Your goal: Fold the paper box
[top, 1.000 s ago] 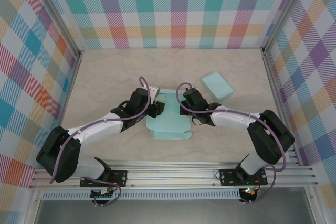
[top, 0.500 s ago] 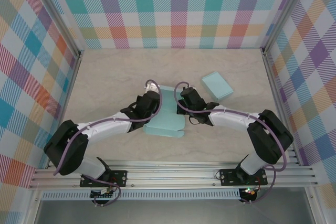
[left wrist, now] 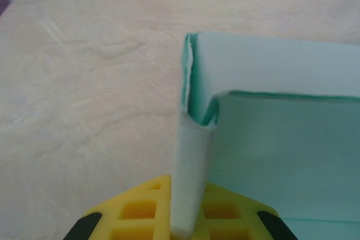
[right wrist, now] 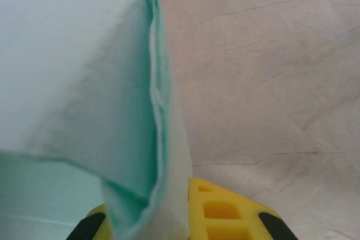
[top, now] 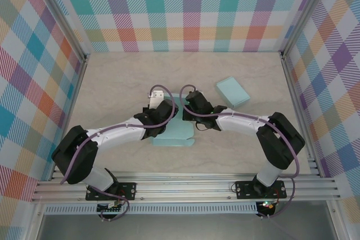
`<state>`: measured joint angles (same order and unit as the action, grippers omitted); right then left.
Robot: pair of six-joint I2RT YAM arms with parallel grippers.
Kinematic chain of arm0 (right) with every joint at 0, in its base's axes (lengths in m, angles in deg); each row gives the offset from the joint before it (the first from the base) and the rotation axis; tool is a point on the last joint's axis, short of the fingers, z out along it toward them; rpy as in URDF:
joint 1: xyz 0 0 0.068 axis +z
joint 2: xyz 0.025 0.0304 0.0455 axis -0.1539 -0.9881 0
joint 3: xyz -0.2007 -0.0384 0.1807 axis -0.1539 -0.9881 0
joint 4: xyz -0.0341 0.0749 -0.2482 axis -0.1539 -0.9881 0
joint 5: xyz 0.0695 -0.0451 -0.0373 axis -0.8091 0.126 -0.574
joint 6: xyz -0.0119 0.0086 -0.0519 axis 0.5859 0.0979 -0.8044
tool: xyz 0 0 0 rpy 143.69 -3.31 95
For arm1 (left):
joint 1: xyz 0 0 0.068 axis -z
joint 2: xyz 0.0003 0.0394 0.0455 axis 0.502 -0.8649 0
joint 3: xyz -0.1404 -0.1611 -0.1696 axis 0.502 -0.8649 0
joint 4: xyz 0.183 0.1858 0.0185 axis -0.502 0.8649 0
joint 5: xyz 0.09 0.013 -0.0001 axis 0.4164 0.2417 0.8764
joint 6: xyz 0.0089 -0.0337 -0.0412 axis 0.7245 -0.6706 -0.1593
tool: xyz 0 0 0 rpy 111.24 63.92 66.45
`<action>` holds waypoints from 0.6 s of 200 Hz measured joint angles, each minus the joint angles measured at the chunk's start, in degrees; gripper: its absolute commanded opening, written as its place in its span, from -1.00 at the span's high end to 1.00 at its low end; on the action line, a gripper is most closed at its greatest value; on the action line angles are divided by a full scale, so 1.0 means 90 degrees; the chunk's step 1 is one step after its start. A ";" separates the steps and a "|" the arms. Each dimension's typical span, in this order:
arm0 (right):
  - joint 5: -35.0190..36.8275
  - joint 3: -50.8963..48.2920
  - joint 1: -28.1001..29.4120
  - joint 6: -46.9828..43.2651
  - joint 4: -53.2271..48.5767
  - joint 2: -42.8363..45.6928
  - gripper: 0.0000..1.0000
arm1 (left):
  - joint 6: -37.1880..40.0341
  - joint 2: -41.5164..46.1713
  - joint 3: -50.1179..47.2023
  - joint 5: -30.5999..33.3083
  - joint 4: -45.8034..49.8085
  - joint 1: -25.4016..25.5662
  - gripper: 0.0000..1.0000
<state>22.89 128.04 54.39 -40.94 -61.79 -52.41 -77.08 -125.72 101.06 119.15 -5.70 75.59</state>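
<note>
Two walls of the box [top: 175,130] were found raised and doubled over, one at each side, with the box sitting near the middle of the table [top: 112,77] between the arms. The left gripper [left wrist: 188,220] was closed on the left wall [left wrist: 192,161], the folded strip being pinched upright between the yellow pads [left wrist: 140,212]. The right gripper [right wrist: 177,220] was likewise clamped on the right wall [right wrist: 160,111], whose layered edge could be made out. From above, the base was seen lying flat, and the near flap had not been lifted. The task was judged to be roughly midway: the side folds had been formed but not locked, and the other walls and the final tucking were left to do. A second box [top: 232,91], apparently finished, was lying well apart at the right rear.
</note>
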 measured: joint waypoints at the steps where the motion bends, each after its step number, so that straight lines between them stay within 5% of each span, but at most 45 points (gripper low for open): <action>1: 0.0000 0.0002 0.0005 0.0002 0.0000 -0.0002 1.00 | -0.0017 0.0000 0.0007 0.0017 0.0019 0.0005 0.85; 63: -0.0197 0.0240 0.0092 0.0160 0.0075 -0.0155 1.00 | -0.0925 -0.0330 0.0678 0.0726 0.1367 0.0061 0.94; 120: -0.0138 0.0260 0.0087 0.0338 -0.0483 -0.0240 1.00 | -0.0731 -0.0209 0.0452 -0.0328 0.0869 -0.0197 0.40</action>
<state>21.65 130.38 55.18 -37.90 -66.14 -54.57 -83.65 -127.60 105.12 116.20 2.12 73.82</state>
